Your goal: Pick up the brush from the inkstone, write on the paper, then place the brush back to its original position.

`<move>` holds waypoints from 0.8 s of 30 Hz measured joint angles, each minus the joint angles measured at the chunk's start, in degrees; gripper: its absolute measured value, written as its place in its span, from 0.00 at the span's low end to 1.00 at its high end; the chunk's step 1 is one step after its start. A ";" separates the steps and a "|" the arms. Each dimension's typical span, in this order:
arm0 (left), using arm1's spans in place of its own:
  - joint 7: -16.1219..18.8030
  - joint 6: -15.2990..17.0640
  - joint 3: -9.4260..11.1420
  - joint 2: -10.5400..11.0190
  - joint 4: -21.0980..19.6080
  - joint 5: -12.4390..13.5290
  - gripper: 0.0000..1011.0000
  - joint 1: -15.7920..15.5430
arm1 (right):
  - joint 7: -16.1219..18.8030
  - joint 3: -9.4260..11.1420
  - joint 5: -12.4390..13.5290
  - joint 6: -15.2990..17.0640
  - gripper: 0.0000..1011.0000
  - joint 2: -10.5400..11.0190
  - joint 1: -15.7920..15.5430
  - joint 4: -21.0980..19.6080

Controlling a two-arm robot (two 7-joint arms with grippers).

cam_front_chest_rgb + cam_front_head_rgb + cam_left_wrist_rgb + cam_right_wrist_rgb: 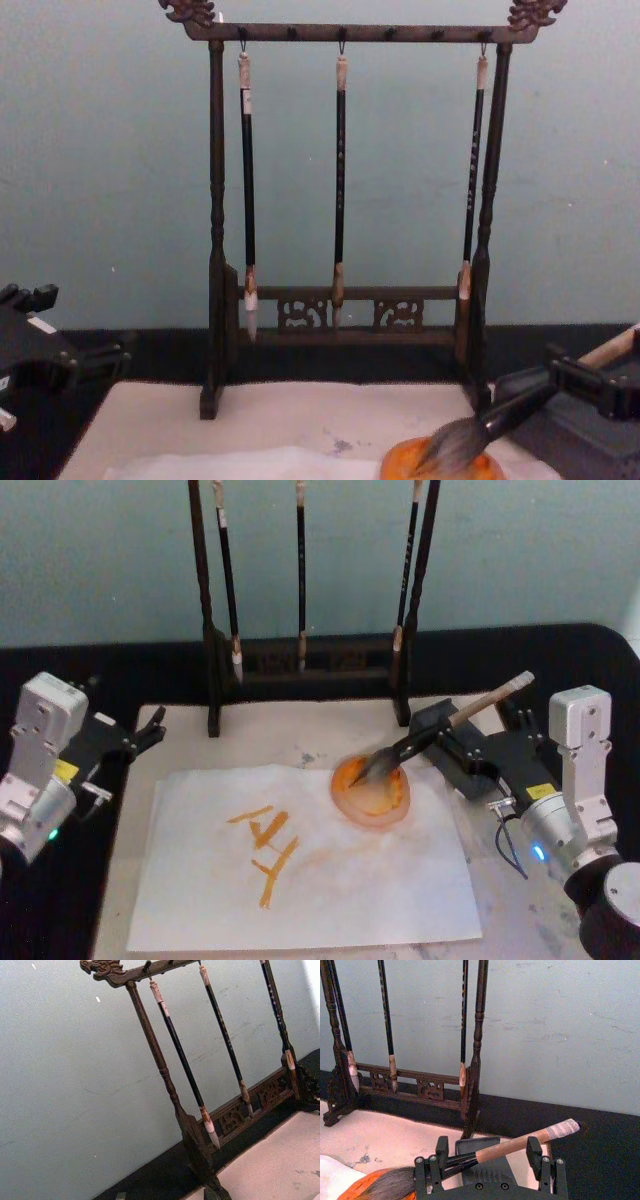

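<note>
Orange strokes already lie on the paper [300, 865], which I read as the writing step being done and the return step in hand. I see the brush [447, 725] lying aslant with its grey tuft resting in the orange dish that serves as the inkstone [371, 793], while its tan handle rises back and to the right, propped on a small dark block [477, 1146] just behind the dish; this slanted rest looks like its proper home, tuft in the pigment and handle clear of the sheet. My right tool [486, 1159] is at the brush, and in the right wrist view the fingers [441, 1150] stand apart with the brush running across both, one at the black lower part and the other at the tan handle, so I judge the tool spread wide and gripping nothing, the brush carried by the dish and the block alone. The dish overlaps the paper's upper right edge, and both sit on the cream mat [180, 730] that covers the dark surface [100, 670]. Behind them the wooden brush stand [340, 320] holds three thin black brushes [340, 170] hanging by their loops, well apart from the work. My left tool [140, 735] is parked at the mat's left corner, near nothing of the task; its fingers stand wide open.
</note>
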 joint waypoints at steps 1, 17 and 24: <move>0.00 0.00 0.00 0.00 0.00 0.00 1.00 0.00 | 0.01 0.00 0.02 0.00 0.99 0.01 -0.01 -0.01; 0.00 0.00 0.00 0.00 0.00 0.00 1.00 0.00 | 0.09 0.03 0.15 0.06 0.99 0.03 -0.02 -0.08; 0.00 0.00 0.00 0.00 0.00 0.00 1.00 0.00 | 0.09 0.03 0.17 0.06 0.99 0.03 -0.02 -0.08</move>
